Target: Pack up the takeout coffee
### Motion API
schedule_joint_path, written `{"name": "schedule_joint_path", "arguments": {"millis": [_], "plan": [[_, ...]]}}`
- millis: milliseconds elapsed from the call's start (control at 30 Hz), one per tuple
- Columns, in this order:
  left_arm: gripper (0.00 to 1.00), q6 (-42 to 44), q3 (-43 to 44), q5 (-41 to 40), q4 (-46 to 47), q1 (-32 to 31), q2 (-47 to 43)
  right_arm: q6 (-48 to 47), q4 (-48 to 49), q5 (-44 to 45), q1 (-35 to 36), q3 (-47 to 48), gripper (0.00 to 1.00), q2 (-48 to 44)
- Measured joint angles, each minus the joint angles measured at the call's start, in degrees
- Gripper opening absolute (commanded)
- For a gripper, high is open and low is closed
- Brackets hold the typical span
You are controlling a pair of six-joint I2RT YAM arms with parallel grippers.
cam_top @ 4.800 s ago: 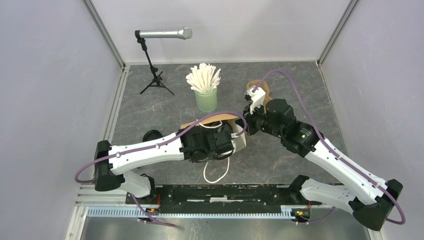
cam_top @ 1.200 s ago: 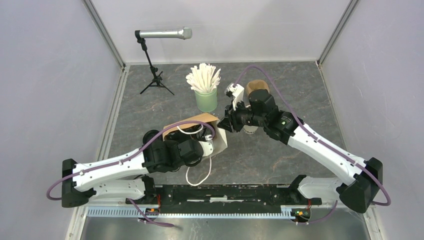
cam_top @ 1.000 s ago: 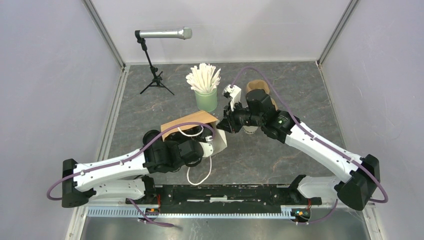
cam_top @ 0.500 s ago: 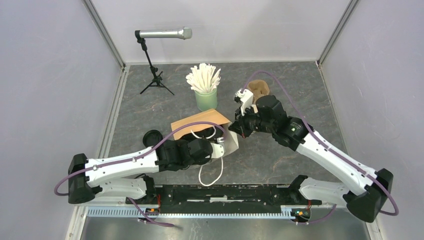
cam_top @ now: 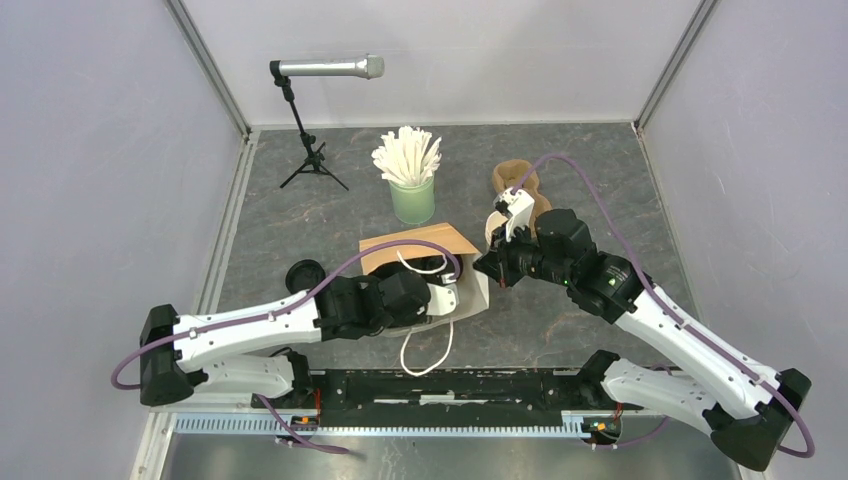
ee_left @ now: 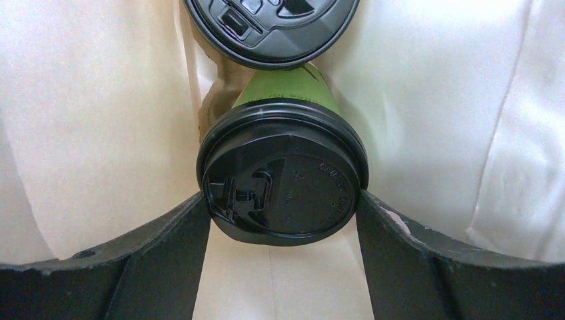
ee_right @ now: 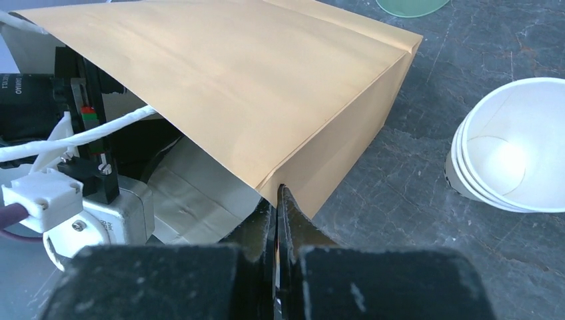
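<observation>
**Packing status: both lidded cups in the bag, release pending**

1. Position of the load. In the left wrist view we see the olive-green cup (ee_left: 283, 190) lying inside the white-lined paper bag (cam_top: 420, 245), its black lid facing the camera. A second black lid (ee_left: 270, 27) sits just beyond it, deeper in the bag; we cannot see which cup it caps.

2. Left gripper (ee_left: 283, 200). The jaws stand wide, one finger against each side of the olive-green cup's lid rim. We read this as a grip on the cup, not a free hover.

3. Right gripper (ee_right: 276, 200). The jaws are closed together at the lower corner of the bag's mouth. They appear to pinch the paper edge there and keep the mouth up, with the left arm reaching in beneath the brown panel.

4. Progress. We judge the task nearly complete: both lidded cups are in the bag. What remains, as far as the views show, is to release the cup, draw the left arm out and let go of the bag.

5. Change since the earlier views. Compared with a second ago, the bag has shifted to the right across the table (cam_top: 560, 170). The right arm has swung back with it, and the left arm is stretched further to follow.
</observation>
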Motion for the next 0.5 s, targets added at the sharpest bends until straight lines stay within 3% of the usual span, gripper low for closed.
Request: {"name": "schedule_joint_path", "arguments": {"millis": [500], "plan": [[0.37,-0.02,4.28,-1.84,-7.02,0.02,2.82,0.85,3.54,-0.87,-0.02,-1.51,0.00,0.35]]}}
